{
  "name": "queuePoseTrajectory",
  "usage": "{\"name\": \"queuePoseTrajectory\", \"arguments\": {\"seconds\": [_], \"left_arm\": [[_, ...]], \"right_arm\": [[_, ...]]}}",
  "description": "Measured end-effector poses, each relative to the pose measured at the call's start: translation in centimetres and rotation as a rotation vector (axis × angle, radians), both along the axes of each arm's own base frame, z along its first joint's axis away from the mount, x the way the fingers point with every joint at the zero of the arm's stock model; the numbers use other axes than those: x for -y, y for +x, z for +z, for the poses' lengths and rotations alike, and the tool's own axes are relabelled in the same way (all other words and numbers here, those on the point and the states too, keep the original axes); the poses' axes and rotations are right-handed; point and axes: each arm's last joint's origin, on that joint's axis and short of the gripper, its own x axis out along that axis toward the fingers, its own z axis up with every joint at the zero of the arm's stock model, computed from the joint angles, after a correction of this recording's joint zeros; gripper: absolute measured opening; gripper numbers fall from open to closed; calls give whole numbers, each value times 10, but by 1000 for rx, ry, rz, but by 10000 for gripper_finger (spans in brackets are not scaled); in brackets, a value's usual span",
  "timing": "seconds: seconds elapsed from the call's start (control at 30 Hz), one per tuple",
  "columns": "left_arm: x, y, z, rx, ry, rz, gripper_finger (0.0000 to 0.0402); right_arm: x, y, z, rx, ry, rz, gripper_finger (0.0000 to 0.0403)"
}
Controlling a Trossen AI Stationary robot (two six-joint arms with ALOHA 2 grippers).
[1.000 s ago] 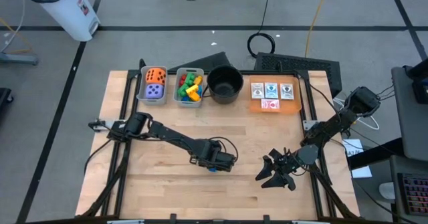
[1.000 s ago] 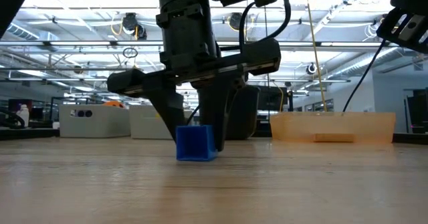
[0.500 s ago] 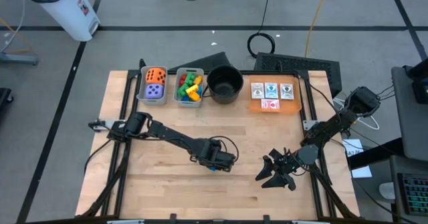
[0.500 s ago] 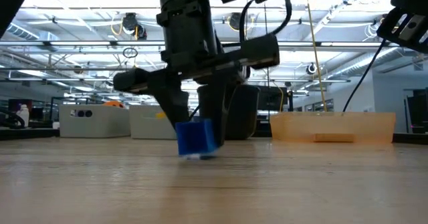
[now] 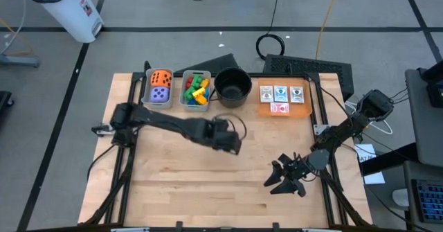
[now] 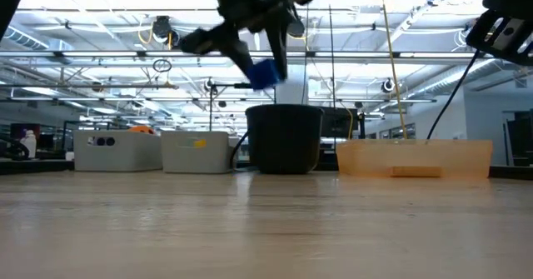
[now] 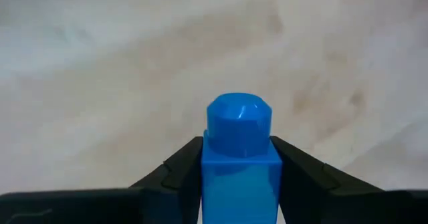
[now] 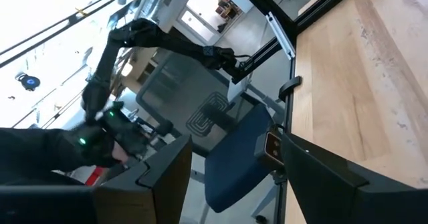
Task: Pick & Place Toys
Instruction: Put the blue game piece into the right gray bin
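The left gripper (image 5: 228,136) is pinching a blue block (image 7: 239,158) between its 2 fingers (image 7: 175,177), and the block's round stud is pointing out past the fingertips. In the low view the block (image 6: 263,73) is hanging well above the table (image 5: 173,183), higher than the rim of the round black pot (image 6: 284,137) standing behind it. From above, the gripper is hovering over the middle of the table, near the pot (image 5: 232,86) and on the side of it nearer the camera, and the block itself is hidden under the gripper there.

Along the far edge of the table, 2 grey bins are sitting side by side just left of the pot. The left bin (image 5: 145,93) is holding an orange die (image 5: 161,79) and a purple die (image 5: 160,94). The right bin (image 5: 185,97) is holding a heap of red, yellow, green and blue blocks (image 5: 196,91). To the right of the pot, an orange tray (image 5: 304,113) is holding 4 picture cards (image 5: 280,93), 3 in a row and 1 red one nearer the table's middle.

The right gripper (image 5: 285,179) is waiting well above the table's right front part, its fingers (image 8: 338,177) spread apart and holding nothing.
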Motion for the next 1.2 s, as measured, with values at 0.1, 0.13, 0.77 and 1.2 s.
{"name": "queuePoseTrajectory", "arguments": {"seconds": [0.1,0.13,0.77,1.2], "left_arm": [[-21,-11,25,35,67,-2,147],[-28,-15,33,43,91,-4,145],[-194,-100,84,-203,300,4,148],[-273,-127,61,-317,262,-56,145]], "right_arm": [[3,3,2,12,13,-19,224],[5,4,3,20,19,-28,224],[71,41,7,64,42,-352,224],[106,50,7,63,35,-508,224]]}}
